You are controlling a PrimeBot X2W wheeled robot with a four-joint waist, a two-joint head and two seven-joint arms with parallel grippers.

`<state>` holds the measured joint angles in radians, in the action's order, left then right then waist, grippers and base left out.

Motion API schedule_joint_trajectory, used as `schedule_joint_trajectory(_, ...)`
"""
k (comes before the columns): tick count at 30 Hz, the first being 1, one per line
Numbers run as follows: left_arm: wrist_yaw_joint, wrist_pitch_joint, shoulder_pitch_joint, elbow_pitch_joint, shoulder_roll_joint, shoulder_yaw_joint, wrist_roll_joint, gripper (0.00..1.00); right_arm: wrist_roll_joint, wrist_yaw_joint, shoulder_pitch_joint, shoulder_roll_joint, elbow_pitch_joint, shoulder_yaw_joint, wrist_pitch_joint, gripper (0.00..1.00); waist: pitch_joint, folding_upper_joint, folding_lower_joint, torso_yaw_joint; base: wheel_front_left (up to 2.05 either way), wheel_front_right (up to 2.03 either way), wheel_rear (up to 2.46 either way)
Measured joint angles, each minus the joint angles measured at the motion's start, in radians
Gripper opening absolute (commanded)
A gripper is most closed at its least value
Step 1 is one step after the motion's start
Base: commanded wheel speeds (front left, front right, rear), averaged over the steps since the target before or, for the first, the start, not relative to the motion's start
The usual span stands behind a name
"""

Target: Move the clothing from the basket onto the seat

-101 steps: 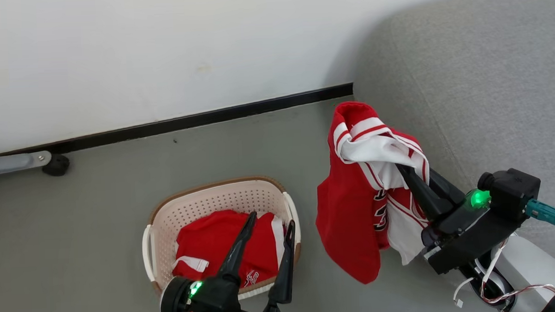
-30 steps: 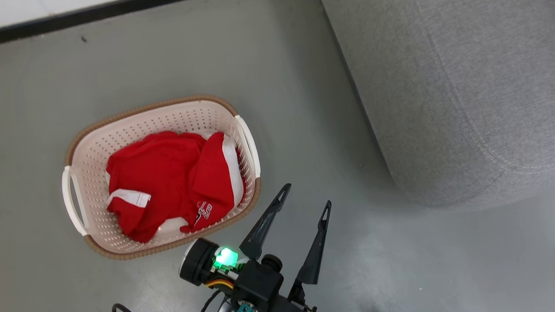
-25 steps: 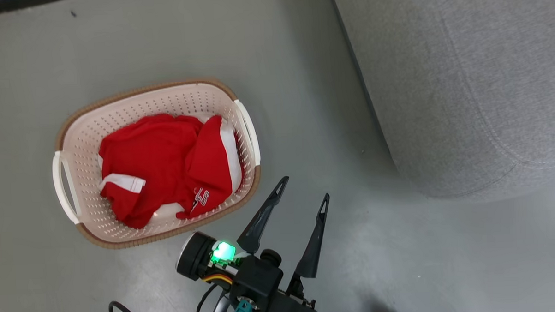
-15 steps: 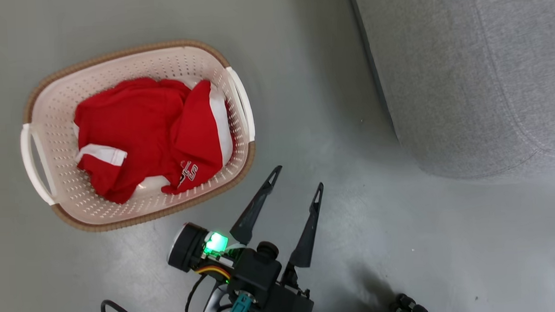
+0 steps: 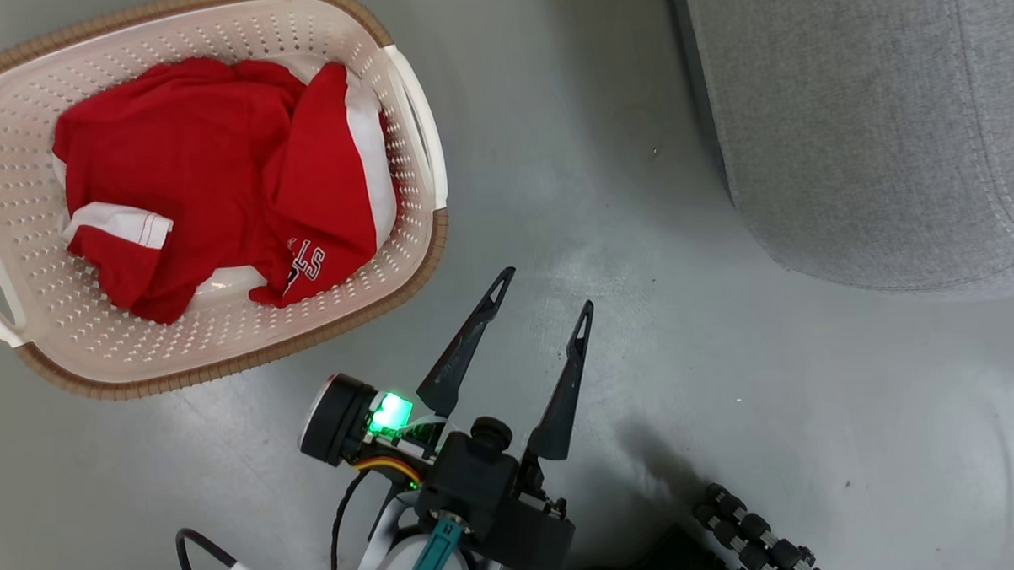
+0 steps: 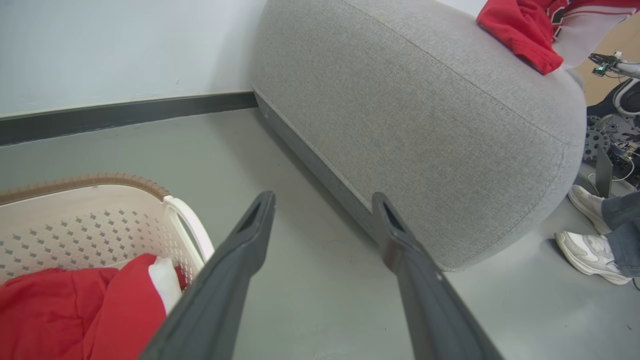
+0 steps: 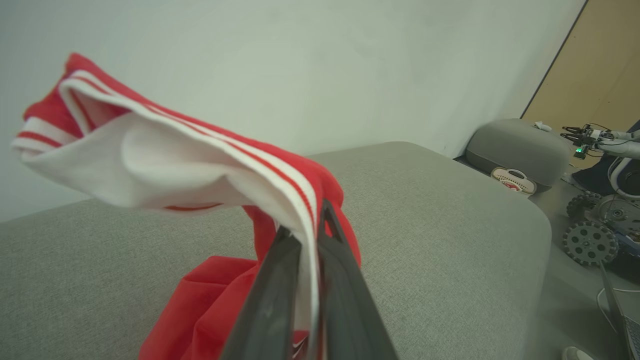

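Left pincer [image 5: 548, 289] released, fingers spread wide, over the grey floor [image 5: 646, 398] between the basket [image 5: 53, 330] and the seat [image 5: 847, 121] — touching neither. Right pincer [image 7: 306, 225] clenched on the red jersey [image 7: 150, 165] at its white-trimmed edge — fabric hangs over the seat cushion. Red shorts [image 5: 216, 160] lie crumpled inside the basket.
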<state>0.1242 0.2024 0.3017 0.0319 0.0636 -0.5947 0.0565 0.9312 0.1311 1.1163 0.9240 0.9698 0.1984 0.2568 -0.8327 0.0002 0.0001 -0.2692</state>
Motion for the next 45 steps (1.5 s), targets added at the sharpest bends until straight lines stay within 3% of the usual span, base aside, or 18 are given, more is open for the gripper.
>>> schedule_joint_trajectory(10,0.000,0.020,0.023,0.001,0.000,-0.003,0.006,1.00,0.000,0.000,0.001,-0.005,0.041,0.037,0.000,0.03,-0.027,-0.0002,-0.0002,0.027,0.00,0.00,0.00)
schedule_joint_trajectory(13,0.000,0.021,0.023,0.000,0.000,0.005,0.011,1.00,-0.001,0.000,0.005,-0.007,0.038,0.054,0.000,0.53,-0.030,-0.0002,-0.0002,0.034,0.00,0.00,0.00)
schedule_joint_trajectory(14,0.000,0.024,0.023,0.001,0.000,0.005,0.011,1.00,-0.003,0.000,0.007,-0.007,0.036,0.060,0.000,1.00,-0.030,-0.0001,-0.0001,0.035,0.00,0.00,0.00)
schedule_joint_trajectory(22,0.000,0.040,0.040,0.030,0.000,0.009,0.049,1.00,-0.056,0.000,0.012,-0.040,-0.046,0.134,0.000,1.00,0.001,-0.0001,-0.0001,0.028,0.00,0.00,0.00)
schedule_joint_trajectory(32,0.000,0.048,0.046,0.082,-0.001,0.021,0.129,1.00,-0.132,0.000,-0.136,-0.068,-0.191,0.218,0.000,1.00,0.095,-0.0002,-0.0002,0.011,0.00,0.00,0.00)
schedule_joint_trajectory(45,0.000,0.050,-0.008,0.061,-0.002,0.054,0.256,1.00,-0.166,0.000,-0.353,-0.085,-0.418,0.201,0.000,1.00,0.268,-0.0003,-0.0003,0.021,0.00,0.00,0.00)
